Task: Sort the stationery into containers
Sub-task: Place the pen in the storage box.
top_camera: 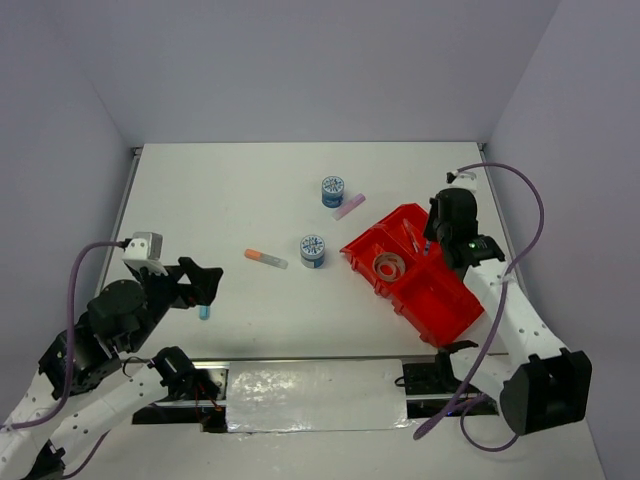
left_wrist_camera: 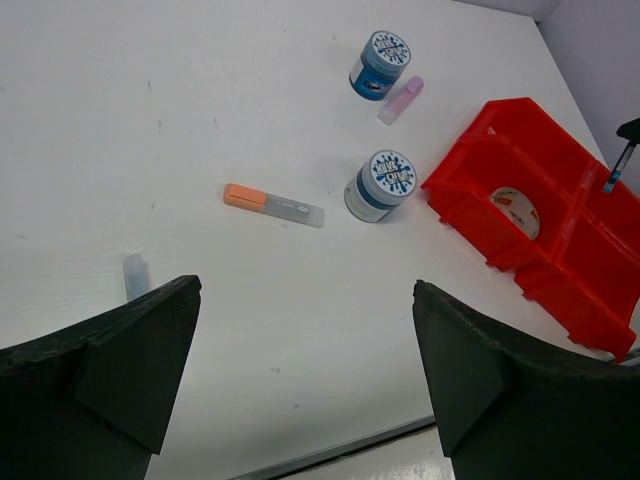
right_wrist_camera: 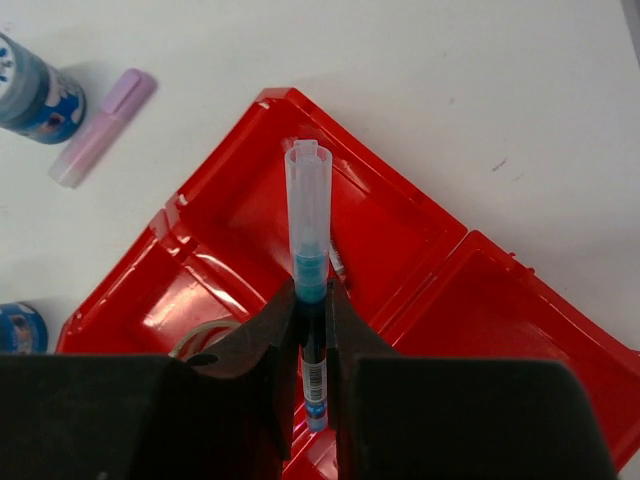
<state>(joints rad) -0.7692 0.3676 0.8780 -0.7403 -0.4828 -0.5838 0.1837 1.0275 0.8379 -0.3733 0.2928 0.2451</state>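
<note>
View from above of a white bench [top_camera: 220, 200] with my two arms at its near edge. My right pincer [right_wrist_camera: 312, 310] is clamped on a blue pen [right_wrist_camera: 308, 230] with a clear cap, and holds it above the red tray [right_wrist_camera: 400, 230], the capped end pointing out over one of the tray's far compartments. The tray sits slantwise on the right side of the bench. A clear tape ring [top_camera: 389, 266] lies flat in a compartment on the side that faces the middle of the bench.

My left pincer [left_wrist_camera: 305, 370] hangs above the left side of the bench, fingers [left_wrist_camera: 110, 370] wide apart and holding nothing. A light blue marker [left_wrist_camera: 135, 275] lies on the bench just beyond the left finger.

In the middle of the bench lies an orange-tipped marker [top_camera: 266, 259]. Near it, beside the tray's left corner, stands a blue jar with a blue-white patterned lid [top_camera: 313, 250]. A second such jar [top_camera: 333, 190] stands farther back, with a pink stick [top_camera: 349, 206] just beside it.
</note>
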